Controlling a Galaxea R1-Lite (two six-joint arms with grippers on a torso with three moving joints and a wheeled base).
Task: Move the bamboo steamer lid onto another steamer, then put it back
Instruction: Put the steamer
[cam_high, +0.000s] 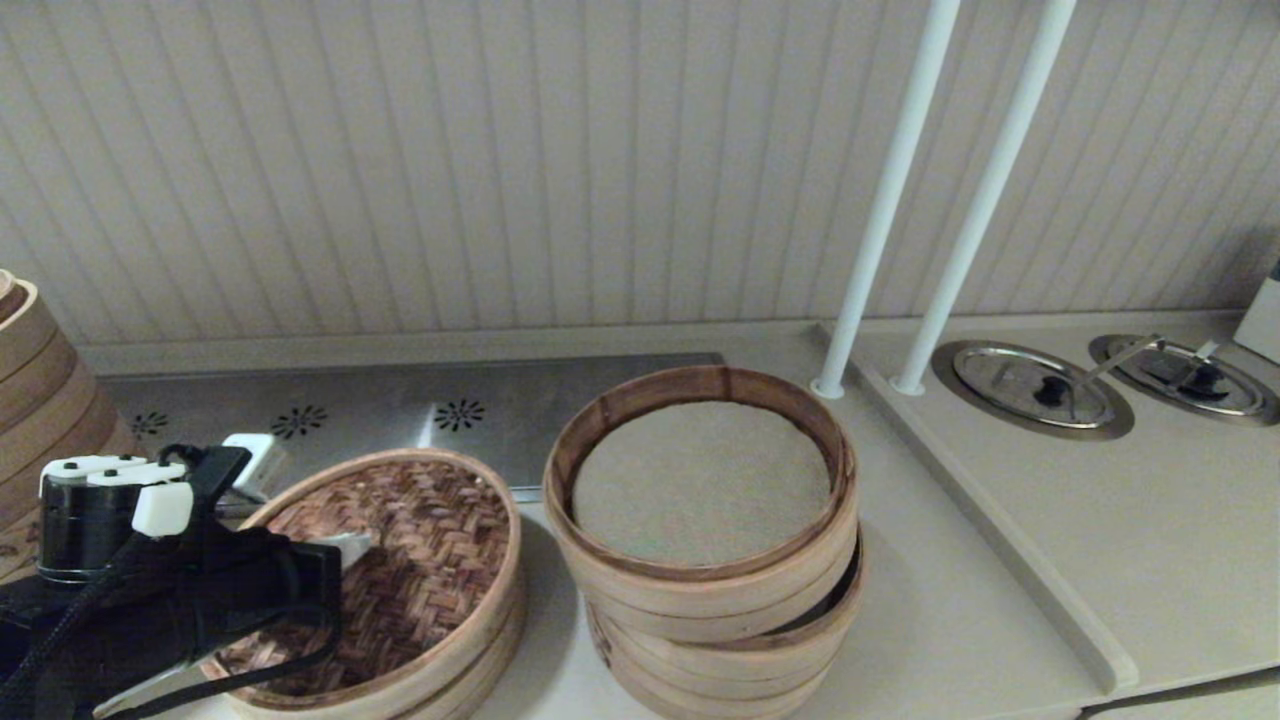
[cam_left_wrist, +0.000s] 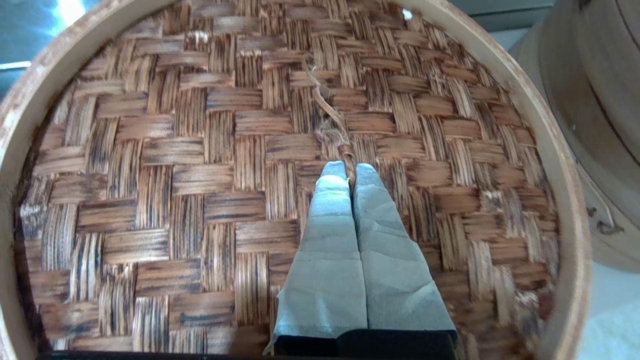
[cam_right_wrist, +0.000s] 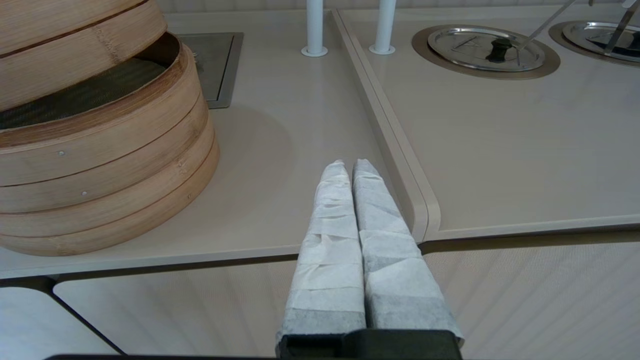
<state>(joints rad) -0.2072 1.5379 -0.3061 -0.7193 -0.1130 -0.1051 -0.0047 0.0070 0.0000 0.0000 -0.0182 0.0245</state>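
Observation:
The bamboo steamer lid lies at the front left, its dark woven top ringed by a pale rim. My left gripper is over its middle, shut on the small knot loop. The lid sits slightly tilted over a low bamboo tray whose wall shows just beneath it; the tray's inside is hidden, and I cannot tell whether the lid rests fully on it. My right gripper hangs shut and empty over the counter's front edge, out of the head view.
A multi-tier steamer stack with a greyish liner stands right beside the lid. A taller bamboo stack is at the far left. Two white poles, a counter ridge and steel lids lie to the right.

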